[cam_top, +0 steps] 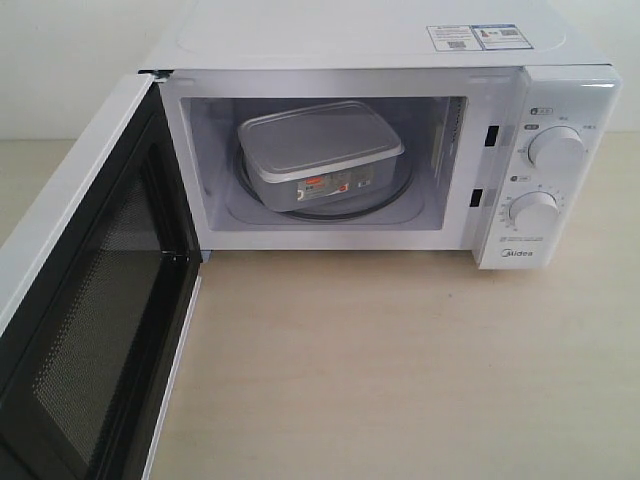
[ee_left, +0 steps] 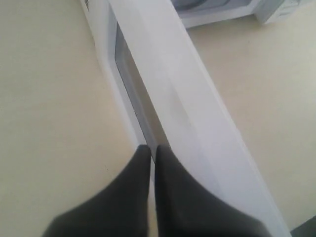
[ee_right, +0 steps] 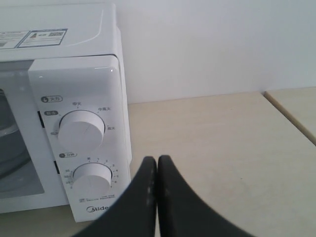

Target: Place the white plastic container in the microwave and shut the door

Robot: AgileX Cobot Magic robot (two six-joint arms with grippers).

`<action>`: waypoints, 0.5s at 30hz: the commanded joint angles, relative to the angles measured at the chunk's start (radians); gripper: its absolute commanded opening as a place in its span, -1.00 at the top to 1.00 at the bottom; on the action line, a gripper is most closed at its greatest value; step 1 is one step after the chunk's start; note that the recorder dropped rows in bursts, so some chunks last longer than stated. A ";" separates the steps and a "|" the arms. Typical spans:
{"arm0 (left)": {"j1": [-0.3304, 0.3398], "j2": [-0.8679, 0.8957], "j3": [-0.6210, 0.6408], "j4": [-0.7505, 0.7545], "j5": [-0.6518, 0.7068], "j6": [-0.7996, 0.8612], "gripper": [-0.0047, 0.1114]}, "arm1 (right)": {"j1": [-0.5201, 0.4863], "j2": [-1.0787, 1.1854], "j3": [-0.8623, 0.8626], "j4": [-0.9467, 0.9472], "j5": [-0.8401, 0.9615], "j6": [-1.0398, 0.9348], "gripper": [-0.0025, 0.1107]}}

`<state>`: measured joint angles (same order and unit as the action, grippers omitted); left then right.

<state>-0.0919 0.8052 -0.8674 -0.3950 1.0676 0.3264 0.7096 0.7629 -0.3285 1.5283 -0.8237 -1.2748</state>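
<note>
The white plastic container (cam_top: 320, 150) sits on the glass turntable inside the white microwave (cam_top: 380, 40), its red label facing out. The door (cam_top: 90, 330) stands swung wide open at the left, its black mesh inner face showing. Neither gripper shows in the exterior view. In the left wrist view my left gripper (ee_left: 152, 149) is shut and empty, right behind the door's outer face and its white top edge (ee_left: 197, 113). In the right wrist view my right gripper (ee_right: 157, 160) is shut and empty, off to the side of the dial panel (ee_right: 81, 131).
The beige tabletop (cam_top: 400, 360) spreads in front of the microwave. A seam or edge in the table (ee_right: 291, 113) runs beside the right arm. A white wall stands behind the microwave.
</note>
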 commanded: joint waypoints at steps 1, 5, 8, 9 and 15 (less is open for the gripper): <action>0.001 0.068 -0.008 -0.044 0.050 0.013 0.84 | -0.003 -0.005 0.003 -0.008 -0.024 -0.003 0.96; 0.001 0.104 -0.008 -0.088 0.085 0.051 0.84 | -0.003 -0.005 0.003 -0.008 -0.024 -0.003 0.96; 0.001 0.113 -0.008 -0.114 0.091 0.073 0.84 | -0.003 -0.005 0.003 -0.008 -0.024 -0.001 0.96; 0.001 0.114 -0.008 -0.118 0.091 0.074 0.84 | -0.003 -0.005 0.003 -0.008 -0.024 -0.001 0.96; 0.001 0.114 -0.008 -0.200 0.094 0.127 0.84 | -0.003 -0.005 0.003 -0.008 -0.024 -0.001 0.96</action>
<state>-0.0919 0.9148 -0.8674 -0.5420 1.1492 0.4220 0.7096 0.7629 -0.3285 1.5283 -0.8413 -1.2748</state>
